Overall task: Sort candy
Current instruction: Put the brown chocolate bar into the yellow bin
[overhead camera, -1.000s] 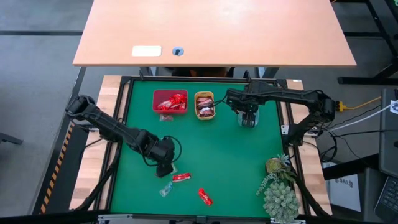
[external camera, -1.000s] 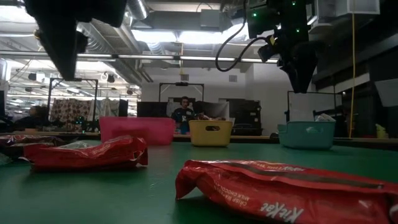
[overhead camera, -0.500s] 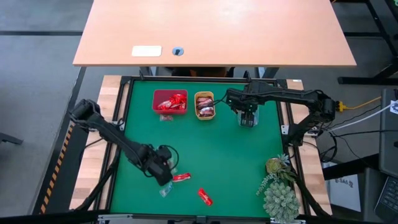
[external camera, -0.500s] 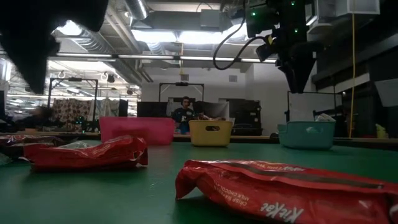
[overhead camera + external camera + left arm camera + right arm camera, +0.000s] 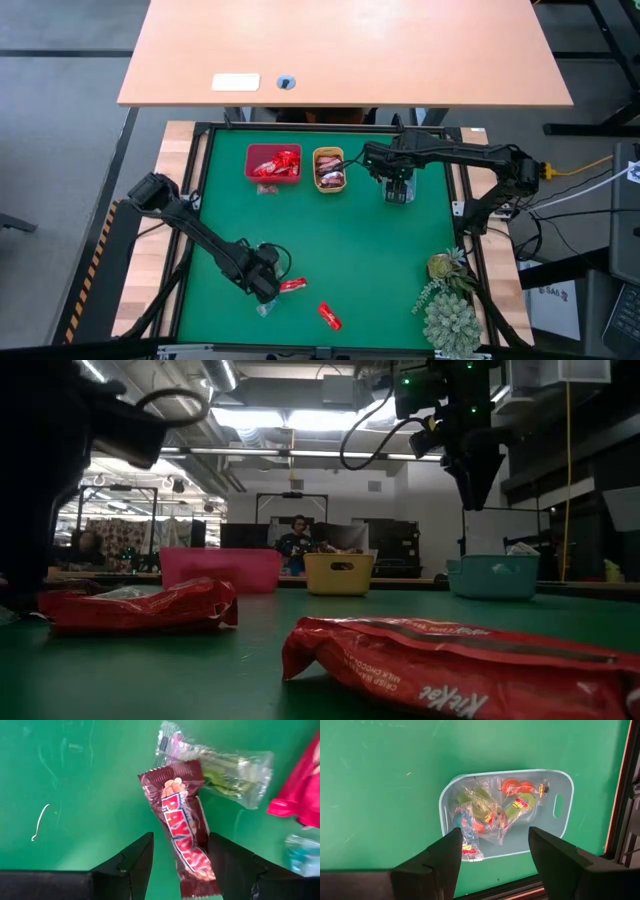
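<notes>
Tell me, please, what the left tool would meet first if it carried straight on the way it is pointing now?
Most likely the brown PayDay bar: it lies on the green mat between the open fingers of the left tool. The clear greenish candy lies just beyond it. How far the tool stands above the mat is unclear.

Left gripper: moved toward the table's front edge, lowered from above the mat to its surface. Fingers apart, now straddling a brown Payday bar beside a clear greenish candy. Left arm's elbow shifted frontward.
</notes>
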{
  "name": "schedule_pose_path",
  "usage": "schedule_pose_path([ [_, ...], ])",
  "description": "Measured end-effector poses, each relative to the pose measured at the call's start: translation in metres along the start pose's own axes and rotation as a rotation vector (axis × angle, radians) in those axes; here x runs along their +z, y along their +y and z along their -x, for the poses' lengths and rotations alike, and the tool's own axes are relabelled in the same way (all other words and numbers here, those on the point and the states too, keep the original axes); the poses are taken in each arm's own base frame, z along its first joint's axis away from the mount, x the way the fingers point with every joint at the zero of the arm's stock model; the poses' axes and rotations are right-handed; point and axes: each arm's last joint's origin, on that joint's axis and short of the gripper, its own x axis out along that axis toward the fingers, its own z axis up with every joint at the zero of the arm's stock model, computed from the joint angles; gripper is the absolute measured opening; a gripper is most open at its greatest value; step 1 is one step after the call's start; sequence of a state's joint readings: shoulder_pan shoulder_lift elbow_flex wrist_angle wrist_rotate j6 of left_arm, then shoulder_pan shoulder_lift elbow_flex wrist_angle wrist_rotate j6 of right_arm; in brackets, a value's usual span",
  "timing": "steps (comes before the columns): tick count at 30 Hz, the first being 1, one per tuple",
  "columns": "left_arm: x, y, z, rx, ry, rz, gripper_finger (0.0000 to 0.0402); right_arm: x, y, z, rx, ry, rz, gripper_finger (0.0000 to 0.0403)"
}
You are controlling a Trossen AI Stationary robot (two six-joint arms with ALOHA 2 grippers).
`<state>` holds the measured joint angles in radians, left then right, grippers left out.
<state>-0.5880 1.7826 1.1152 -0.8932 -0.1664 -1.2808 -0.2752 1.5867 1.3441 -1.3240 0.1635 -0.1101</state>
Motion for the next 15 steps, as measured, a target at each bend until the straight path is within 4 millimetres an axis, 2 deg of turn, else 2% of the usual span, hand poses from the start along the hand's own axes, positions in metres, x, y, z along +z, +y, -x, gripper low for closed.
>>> schedule_pose_path([
  [5,-0.001,-0.003,-0.015,0.044,0.014,-0.042,0.0183,0.000,0.000,0.000,0.000,0.000,0.000,0.0227],
  [11,0.002,-0.003,-0.017,0.047,0.020,-0.061,0.0181,0.000,0.000,0.000,0.000,0.001,0.000,0.0227],
  [15,0.005,-0.002,-0.017,0.042,0.022,-0.080,0.0160,0.000,0.000,0.000,0.000,0.001,0.001,0.0227],
])
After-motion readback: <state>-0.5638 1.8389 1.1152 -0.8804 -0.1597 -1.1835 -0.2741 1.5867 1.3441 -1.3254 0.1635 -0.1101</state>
